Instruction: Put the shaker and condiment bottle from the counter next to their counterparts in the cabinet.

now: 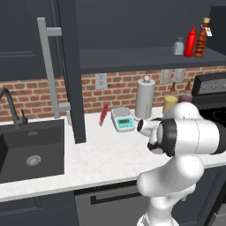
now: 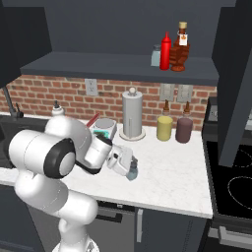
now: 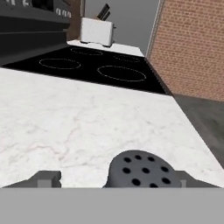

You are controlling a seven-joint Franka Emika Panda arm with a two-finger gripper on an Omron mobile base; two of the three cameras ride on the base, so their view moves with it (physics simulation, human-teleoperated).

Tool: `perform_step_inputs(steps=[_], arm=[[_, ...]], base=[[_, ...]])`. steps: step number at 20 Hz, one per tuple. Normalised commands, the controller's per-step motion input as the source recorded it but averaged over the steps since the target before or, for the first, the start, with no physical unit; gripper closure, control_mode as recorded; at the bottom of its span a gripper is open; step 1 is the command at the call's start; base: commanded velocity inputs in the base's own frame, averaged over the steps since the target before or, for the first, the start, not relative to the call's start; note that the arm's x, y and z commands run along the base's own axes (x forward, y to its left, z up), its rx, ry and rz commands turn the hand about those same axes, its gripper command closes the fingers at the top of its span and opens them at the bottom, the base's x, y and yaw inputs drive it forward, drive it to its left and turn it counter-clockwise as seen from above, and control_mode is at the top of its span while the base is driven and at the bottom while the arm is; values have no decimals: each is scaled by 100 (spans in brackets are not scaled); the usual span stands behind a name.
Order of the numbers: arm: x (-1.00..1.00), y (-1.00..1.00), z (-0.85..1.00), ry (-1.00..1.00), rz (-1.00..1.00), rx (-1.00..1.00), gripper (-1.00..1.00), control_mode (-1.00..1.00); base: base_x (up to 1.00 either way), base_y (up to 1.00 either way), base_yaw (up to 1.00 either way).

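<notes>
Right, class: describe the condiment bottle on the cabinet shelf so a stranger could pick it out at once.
Start at the dark cabinet shelf above the brick wall. Three things stand together at its right end. The condiment bottle is the rightmost: tall, amber-brown and ribbed, with a tan cap and a white tag at its neck. That marks it off from the plain red squeeze bottle and the pale shaker beside it.

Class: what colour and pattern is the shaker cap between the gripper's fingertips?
Dark grey, dotted with small holes; hand view shows the shaker best.

The counter bears the shaker, a scale and two canisters.
</notes>
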Motion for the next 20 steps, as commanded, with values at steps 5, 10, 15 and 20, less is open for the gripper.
perform_step_inputs(steps=[5,10,15,20], arm=[[0,-19,-10,7,0,2,100,-100],[-2,-27,11,3,0,6,100,-100],[-19,-15,41,0,1,4,100,-100],[-53,0,31,0,17,0,100,-100]], base=[[0,0,0],[0,0,0],[0,0,0],[0,0,0]])
